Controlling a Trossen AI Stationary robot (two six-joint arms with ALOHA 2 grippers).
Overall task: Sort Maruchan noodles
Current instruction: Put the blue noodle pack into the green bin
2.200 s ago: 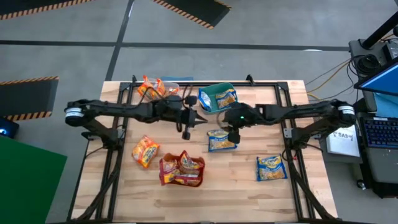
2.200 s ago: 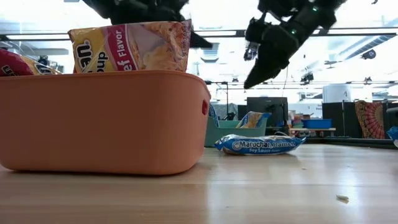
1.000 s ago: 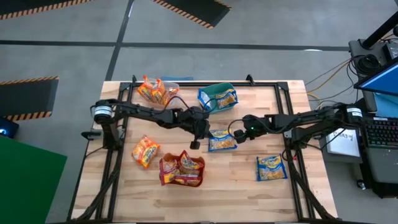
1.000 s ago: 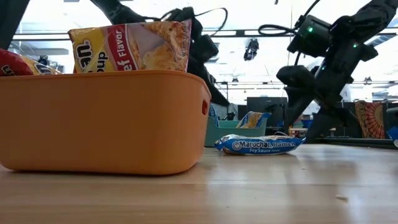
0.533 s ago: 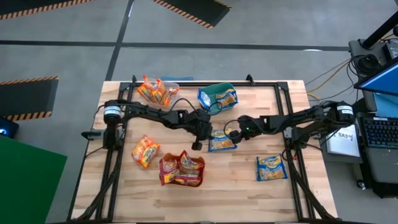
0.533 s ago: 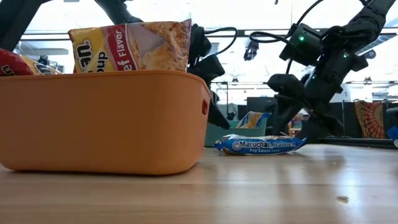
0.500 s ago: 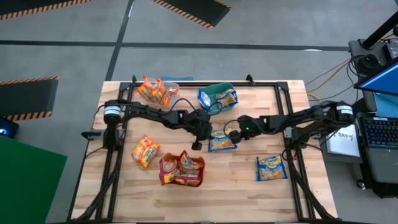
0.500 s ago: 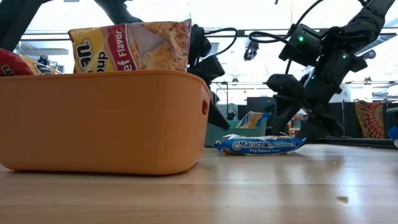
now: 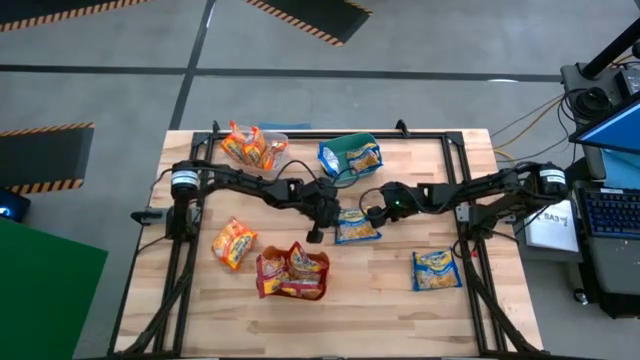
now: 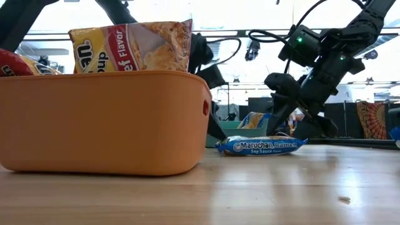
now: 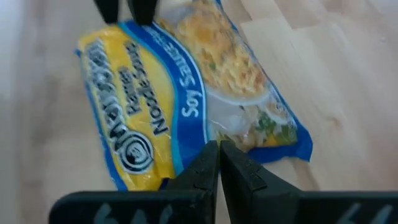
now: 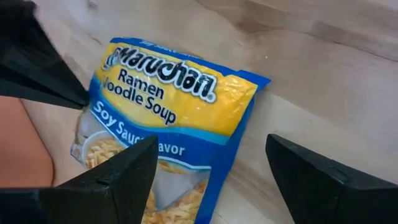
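Maruchan noodles: a blue soy-sauce packet (image 9: 356,226) lies flat mid-desk (image 9: 400,300). Right end effector (image 12: 211,180) straddles it, fingers spread wide. Left end effector (image 11: 219,163), pinched closed, seems to touch its opposite edge.

arms: two dark, slim, jointed, each with a silver-white collar near the shoulder
right arm (image 9: 470,195): small green light near wrist
cables: thin black loops at wrists
fingers (image 12: 118,177): matte black, wedge-shaped, tapering
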